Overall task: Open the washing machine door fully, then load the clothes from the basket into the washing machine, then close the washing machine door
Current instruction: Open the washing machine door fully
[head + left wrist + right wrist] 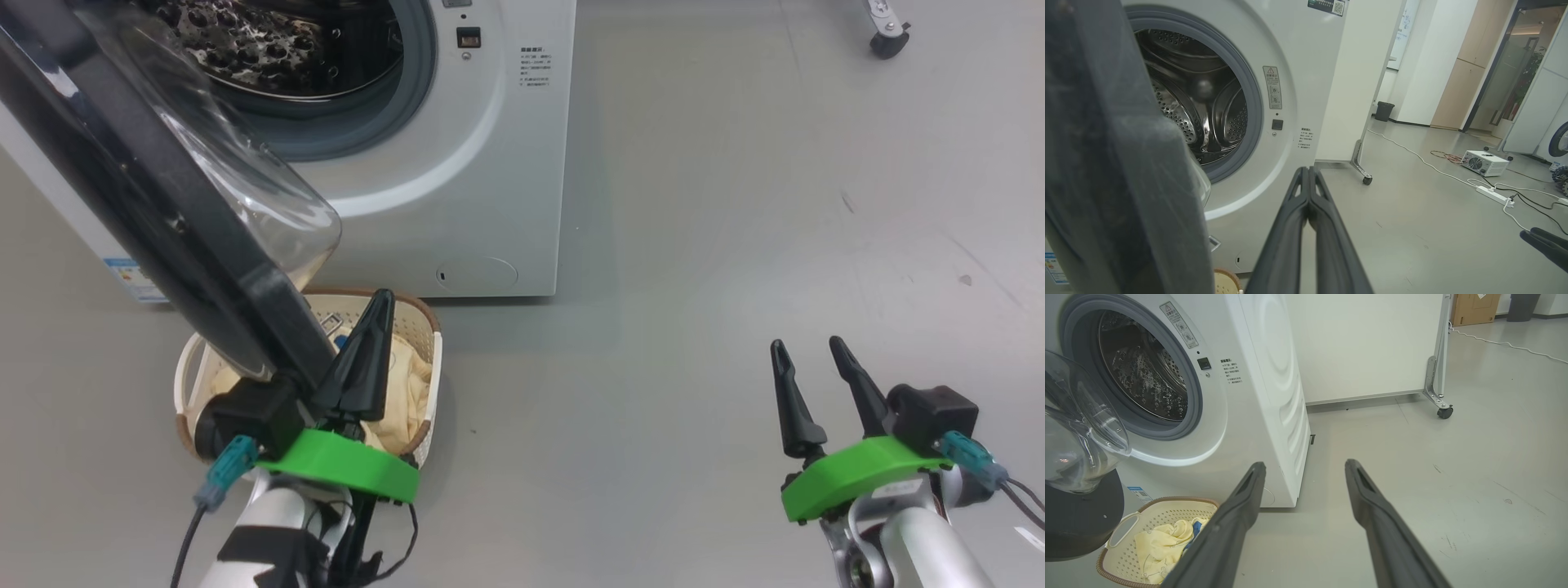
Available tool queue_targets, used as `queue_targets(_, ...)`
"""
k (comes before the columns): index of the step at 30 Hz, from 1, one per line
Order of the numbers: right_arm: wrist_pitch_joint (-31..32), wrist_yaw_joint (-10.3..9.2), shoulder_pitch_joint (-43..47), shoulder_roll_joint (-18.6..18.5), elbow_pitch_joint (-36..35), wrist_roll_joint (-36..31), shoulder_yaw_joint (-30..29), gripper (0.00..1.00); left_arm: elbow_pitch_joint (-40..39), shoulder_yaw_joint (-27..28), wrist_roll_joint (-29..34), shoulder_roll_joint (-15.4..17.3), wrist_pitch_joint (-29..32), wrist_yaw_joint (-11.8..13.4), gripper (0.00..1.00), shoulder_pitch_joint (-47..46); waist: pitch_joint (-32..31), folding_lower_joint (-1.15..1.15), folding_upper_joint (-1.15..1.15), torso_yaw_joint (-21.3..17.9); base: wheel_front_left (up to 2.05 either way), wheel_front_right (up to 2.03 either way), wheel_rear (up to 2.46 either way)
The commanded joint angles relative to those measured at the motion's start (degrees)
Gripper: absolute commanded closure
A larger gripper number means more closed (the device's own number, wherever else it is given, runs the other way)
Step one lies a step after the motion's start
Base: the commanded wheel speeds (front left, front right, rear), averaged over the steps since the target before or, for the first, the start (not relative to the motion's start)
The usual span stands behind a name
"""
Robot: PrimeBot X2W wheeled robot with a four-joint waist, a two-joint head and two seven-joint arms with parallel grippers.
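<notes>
The white washing machine (pixel 490 163) stands at the upper left with its steel drum (pixel 1196 106) exposed. The washing machine door (pixel 147 204), a black ring around a clear glass bowl, hangs open toward me over the basket (pixel 429 327). Pale yellow clothes (pixel 1161 543) with a blue patch lie in the basket (pixel 1155 510). My left gripper (pixel 380 302) is shut with nothing in it, just right of the door's lower edge and above the basket; in the left wrist view my left gripper (pixel 1306 168) points at the machine's front. My right gripper (pixel 807 345) is open over bare floor, well right of the basket.
A white panel on castors (pixel 1444 411) stands right of the machine. Farther right lie a power strip (pixel 1494 195), cables and a white box device (pixel 1484 162). Grey floor (pixel 735 245) stretches to the right of the washer.
</notes>
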Motion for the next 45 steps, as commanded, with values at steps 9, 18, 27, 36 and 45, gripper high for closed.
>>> queue_targets(9,-0.55,0.0,-2.81,0.29,-1.35,0.1,1.09,0.0,2.98,4.55,-0.63,1.3,-0.32,-0.37,1.0,-4.44,0.62,0.0,0.0,-0.52,0.0,0.0,0.0)
queue_targets(18,-0.55,0.0,-2.64,0.34,-1.19,-0.05,0.82,0.0,4.74,6.03,-1.04,1.23,-0.32,-0.37,1.0,-4.72,0.52,0.0,0.0,-0.04,0.0,0.0,0.0)
queue_targets(27,-0.55,0.0,-2.61,0.37,-0.96,-0.16,1.05,0.0,5.44,5.43,-1.52,1.01,-0.32,-0.37,1.0,-4.17,0.22,0.0,0.0,1.2,0.0,0.0,0.0)
queue_targets(36,-0.55,0.0,-2.43,0.35,-0.75,-0.14,1.32,0.0,6.27,5.47,-1.84,0.98,-0.32,-0.37,1.0,-3.71,-0.22,0.0,0.0,3.19,0.0,0.0,0.0)
queue_targets(45,-0.55,0.0,-2.43,-0.1,-0.44,-0.13,1.72,0.0,6.68,5.35,-2.02,0.52,-0.32,-0.37,1.0,-3.32,-0.64,0.0,0.0,6.02,0.0,0.0,0.0)
